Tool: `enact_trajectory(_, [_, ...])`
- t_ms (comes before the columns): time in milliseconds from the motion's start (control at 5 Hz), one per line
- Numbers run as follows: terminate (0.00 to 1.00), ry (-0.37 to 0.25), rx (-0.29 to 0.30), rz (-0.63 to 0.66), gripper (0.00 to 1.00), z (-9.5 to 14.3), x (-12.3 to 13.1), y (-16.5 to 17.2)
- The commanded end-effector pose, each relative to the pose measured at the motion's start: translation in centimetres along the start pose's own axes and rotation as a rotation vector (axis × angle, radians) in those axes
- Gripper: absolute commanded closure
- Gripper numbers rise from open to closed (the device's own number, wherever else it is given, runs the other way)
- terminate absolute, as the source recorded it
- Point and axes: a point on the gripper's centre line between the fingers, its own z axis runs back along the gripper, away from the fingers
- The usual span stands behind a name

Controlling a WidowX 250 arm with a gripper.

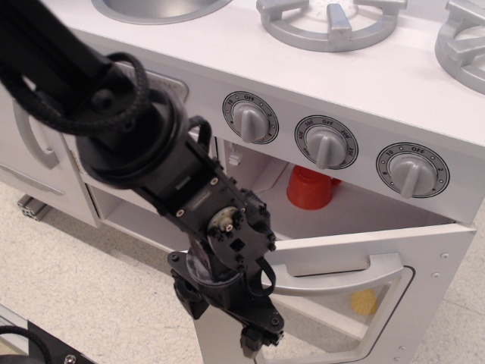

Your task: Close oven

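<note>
The white oven [348, 220] stands open, its door [436, 303] swung out toward me. The door has a rounded clear window [326, 337] and a horizontal grey bar handle [337, 274]. A red cup [309, 189] stands inside the oven cavity. My black gripper [223, 317] hangs low at the door's free left edge, in front of its outer face and just left of the handle. Its two fingers look spread apart and hold nothing. The arm hides the door's left edge.
Three grey knobs [326, 142] line the oven's front panel, with grey burners [333, 23] on top. A sink [155, 7] is at the top left. A white cabinet door with a vertical grey handle [30, 136] is at the left. A yellow object [364, 302] shows through the window. Speckled floor [91, 288] lies below.
</note>
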Motion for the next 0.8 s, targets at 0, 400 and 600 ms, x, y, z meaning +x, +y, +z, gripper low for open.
enact_trajectory(0, [0.0, -0.089, 0.02, 0.126, 0.0, 0.2, 3.9, 2.2])
enact_trajectory(400, [0.0, -0.139, 0.054, 0.204, 0.0, -0.1, 7.9, 3.6])
enact_trajectory(600, [0.0, -0.133, 0.056, 0.237, 0.0, -0.1, 9.2, 3.9])
